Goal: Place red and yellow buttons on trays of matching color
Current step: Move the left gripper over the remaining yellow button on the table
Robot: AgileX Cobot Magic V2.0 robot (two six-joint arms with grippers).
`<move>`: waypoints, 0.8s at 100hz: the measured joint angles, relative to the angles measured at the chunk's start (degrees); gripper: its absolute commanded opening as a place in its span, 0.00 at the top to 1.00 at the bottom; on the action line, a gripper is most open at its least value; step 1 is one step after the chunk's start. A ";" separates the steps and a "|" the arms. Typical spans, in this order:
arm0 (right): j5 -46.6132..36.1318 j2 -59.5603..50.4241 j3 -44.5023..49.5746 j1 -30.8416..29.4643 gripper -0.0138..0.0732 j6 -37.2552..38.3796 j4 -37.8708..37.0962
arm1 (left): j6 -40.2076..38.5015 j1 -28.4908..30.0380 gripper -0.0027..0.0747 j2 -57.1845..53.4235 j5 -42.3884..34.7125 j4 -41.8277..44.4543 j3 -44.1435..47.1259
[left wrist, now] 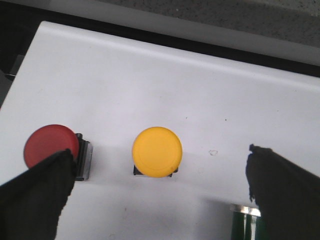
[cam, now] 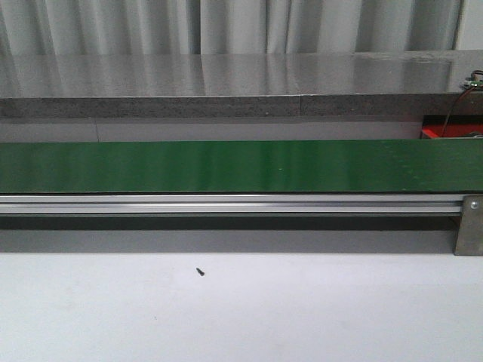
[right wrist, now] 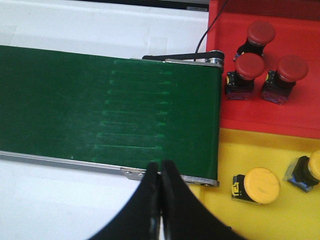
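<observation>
Two end effectors, neither gripping. Green belt [cam: 241, 167] spans the front view and ends beside the trays ahead of the right end effector [right wrist: 161, 175], whose fingers are pressed together, empty, over the belt's near edge. Red tray [right wrist: 300, 107] holds three red buttons [right wrist: 249, 67]; yellow tray [right wrist: 280, 215] beside it holds two yellow buttons [right wrist: 260, 185]. Left end effector [left wrist: 157, 182] is spread wide above the white worktop [left wrist: 150, 80]: yellow button [left wrist: 157, 151] between its fingers, untouched; red button [left wrist: 51, 145] at one fingertip, contact unclear.
</observation>
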 measured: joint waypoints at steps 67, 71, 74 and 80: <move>0.00 0.00 0.00 0.00 0.92 0.00 0.00 | -3.89 -1.72 0.14 7.47 -2.85 -0.23 -3.91; 0.00 0.00 0.00 0.00 0.92 0.00 0.00 | -3.89 -1.72 0.14 7.72 -3.24 -0.23 -3.91; 0.00 0.00 0.00 0.00 0.92 0.00 0.00 | -3.93 -1.72 0.14 7.84 -3.49 -0.23 -3.91; 0.00 0.00 0.00 0.00 0.92 0.00 0.00 | -4.08 -1.72 0.14 8.38 -3.47 -0.23 -3.95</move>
